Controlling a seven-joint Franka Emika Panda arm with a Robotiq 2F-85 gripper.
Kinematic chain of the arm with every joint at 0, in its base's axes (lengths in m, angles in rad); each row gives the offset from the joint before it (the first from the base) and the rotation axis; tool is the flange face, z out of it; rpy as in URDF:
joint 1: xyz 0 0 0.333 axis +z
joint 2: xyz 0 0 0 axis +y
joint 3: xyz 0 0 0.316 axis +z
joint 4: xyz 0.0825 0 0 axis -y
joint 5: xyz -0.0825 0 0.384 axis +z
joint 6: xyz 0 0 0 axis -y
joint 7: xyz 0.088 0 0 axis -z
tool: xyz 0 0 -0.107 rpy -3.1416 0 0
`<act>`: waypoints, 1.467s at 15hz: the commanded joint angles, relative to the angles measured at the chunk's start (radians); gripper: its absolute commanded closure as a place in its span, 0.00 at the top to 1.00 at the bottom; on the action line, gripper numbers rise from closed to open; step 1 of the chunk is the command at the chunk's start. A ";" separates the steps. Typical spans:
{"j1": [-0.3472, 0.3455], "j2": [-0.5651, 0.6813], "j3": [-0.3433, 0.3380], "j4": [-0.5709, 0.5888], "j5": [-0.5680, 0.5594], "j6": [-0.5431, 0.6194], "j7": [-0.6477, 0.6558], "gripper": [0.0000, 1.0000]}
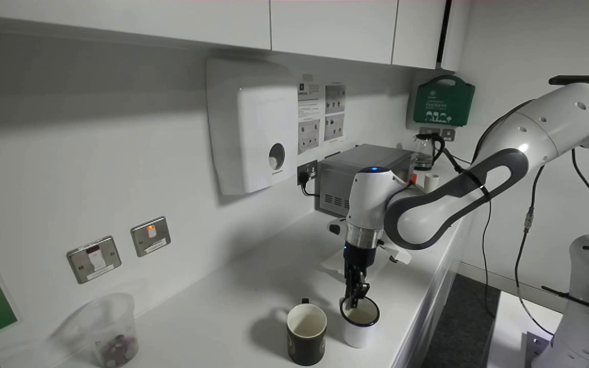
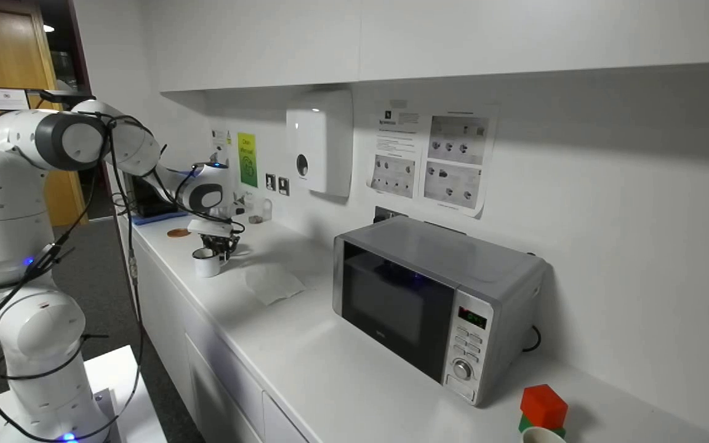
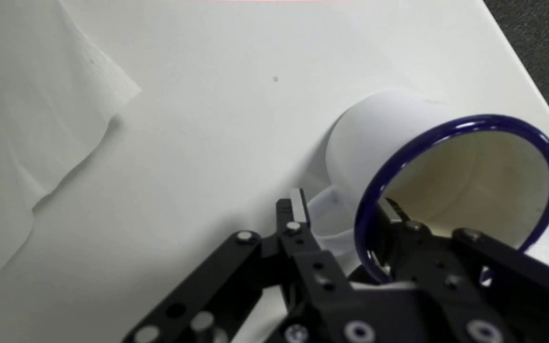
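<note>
A white mug with a dark blue rim [image 3: 379, 126] stands on the white counter near its edge. In both exterior views the same mug [image 1: 360, 335] [image 2: 207, 266] looks upright. My gripper [image 3: 342, 202] points down at its rim, jaws apart. One of the fingers [image 3: 398, 221] reaches inside the mug. Its opposite finger [image 3: 296, 214] is outside, beside the handle [image 3: 334, 238], so rim and handle lie between them. Space shows between the outer finger and the wall; whether that finger touches the handle I cannot tell. A dark mug with a pale inside [image 1: 307, 347] stands close by.
White paper [image 3: 41, 133] lies on the counter beside the mug. A microwave [image 2: 404, 295] stands farther along, with a red block [image 2: 544, 406] past it. A clear plastic tub [image 1: 115, 332] is by the wall, below the wall switches [image 1: 253, 128]. The counter edge [image 3: 527, 76] drops to the floor.
</note>
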 commanded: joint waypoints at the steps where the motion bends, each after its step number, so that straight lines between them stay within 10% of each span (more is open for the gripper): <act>1: -0.028 0.007 0.024 0.026 0.006 -0.031 -0.034 0.06; 22: -0.057 -0.112 0.001 0.014 -0.011 -0.088 0.015 0.02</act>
